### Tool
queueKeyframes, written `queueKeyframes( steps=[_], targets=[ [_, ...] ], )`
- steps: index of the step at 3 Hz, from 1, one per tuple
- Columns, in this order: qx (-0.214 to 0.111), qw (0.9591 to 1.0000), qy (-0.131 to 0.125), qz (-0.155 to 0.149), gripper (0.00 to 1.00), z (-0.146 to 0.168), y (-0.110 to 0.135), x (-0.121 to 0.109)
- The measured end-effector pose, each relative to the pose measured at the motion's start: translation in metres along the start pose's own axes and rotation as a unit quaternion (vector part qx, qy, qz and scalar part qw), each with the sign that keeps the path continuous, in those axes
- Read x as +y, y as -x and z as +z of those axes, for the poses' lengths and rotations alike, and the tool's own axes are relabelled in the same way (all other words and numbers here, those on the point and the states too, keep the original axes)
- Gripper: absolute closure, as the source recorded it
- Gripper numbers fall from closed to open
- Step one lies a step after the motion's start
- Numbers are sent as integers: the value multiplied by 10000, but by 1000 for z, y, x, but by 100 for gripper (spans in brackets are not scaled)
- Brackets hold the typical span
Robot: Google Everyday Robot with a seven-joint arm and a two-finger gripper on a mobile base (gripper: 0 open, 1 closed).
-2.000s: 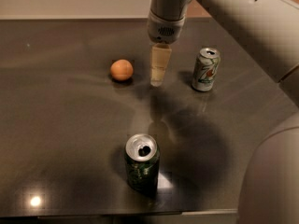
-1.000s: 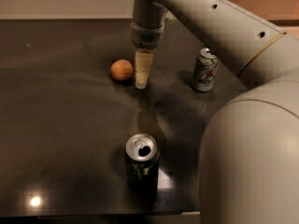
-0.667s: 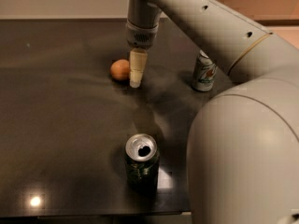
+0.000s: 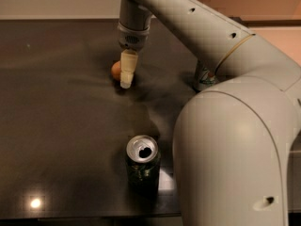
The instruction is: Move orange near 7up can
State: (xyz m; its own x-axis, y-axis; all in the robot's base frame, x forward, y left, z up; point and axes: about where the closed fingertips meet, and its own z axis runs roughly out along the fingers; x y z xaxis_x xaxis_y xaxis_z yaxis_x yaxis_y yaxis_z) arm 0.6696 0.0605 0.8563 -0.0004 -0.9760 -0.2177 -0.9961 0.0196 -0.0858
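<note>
Orange in colour and round, the orange [image 4: 115,70] sits on the dark table [image 4: 61,126] toward the far side, well apart from the 7up can [image 4: 205,76] off to its right. The gripper [image 4: 126,81] points straight down, its pale tip low over the table and overlapping the orange's right edge; whether they touch cannot be told. The arm [image 4: 197,27] rises from a bulky joint in the near right corner, sweeps up and left across the view, then drops vertically at the wrist. A moment ago the gripper stood slightly clear of the orange; it has since closed in, and the arm now hides more of the 7up can. How far the gripper is parted cannot be told, and it holds nothing visible. A dark green can [image 4: 143,161] stands near the front edge.
</note>
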Motion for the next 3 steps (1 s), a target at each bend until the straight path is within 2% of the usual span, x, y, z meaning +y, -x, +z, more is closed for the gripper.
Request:
queueKeyframes(
  steps=[1, 2, 3],
  targets=[
    [-37, 10000, 35, -31, 0, 5, 12, 1],
    [-15, 10000, 38, -48, 17, 12, 16, 0],
    [-2, 10000, 59, -48, 40, 17, 16, 0]
  ],
)
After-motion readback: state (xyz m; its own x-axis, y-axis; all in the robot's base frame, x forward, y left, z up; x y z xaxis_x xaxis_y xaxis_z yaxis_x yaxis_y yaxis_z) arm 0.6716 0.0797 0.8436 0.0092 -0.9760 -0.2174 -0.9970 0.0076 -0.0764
